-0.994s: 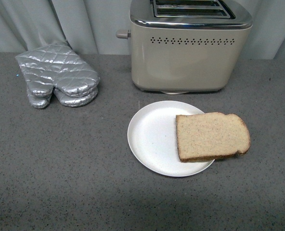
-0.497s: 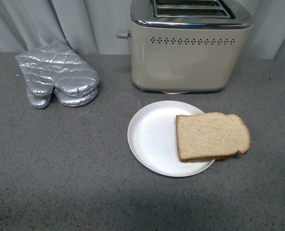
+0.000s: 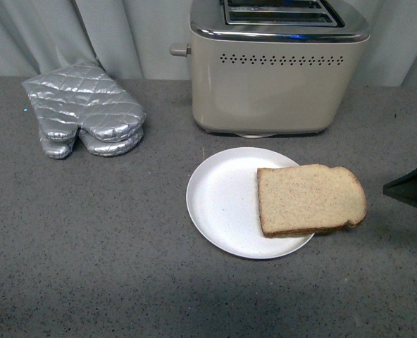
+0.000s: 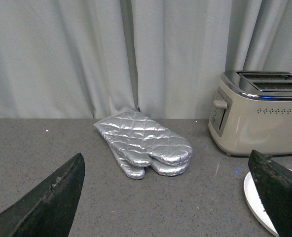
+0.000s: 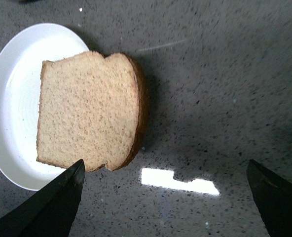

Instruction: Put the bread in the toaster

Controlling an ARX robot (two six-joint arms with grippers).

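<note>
The bread (image 3: 310,199), a light-brown slice with a darker crust, lies flat with its rounded end overhanging the right rim of a white plate (image 3: 219,204). Behind it stands the cream toaster (image 3: 275,70), chrome-topped, its slots empty as far as they show. One dark finger (image 3: 413,186) of my right gripper shows at the right edge, beside the bread and apart from it. In the right wrist view that gripper (image 5: 165,207) hangs open above bare counter next to the bread (image 5: 89,111). My left gripper (image 4: 165,207) is open and holds nothing, with the oven mitt ahead of it.
A silver quilted oven mitt (image 3: 85,109) lies at the back left of the grey speckled counter, also seen as the mitt (image 4: 143,143) from the left wrist. A grey curtain (image 4: 111,54) hangs behind. The plate's rim (image 4: 254,197) shows by the left gripper's finger.
A dark finger of my right gripper has come into the front view at the right edge. Bread, plate, toaster and mitt have not moved.
</note>
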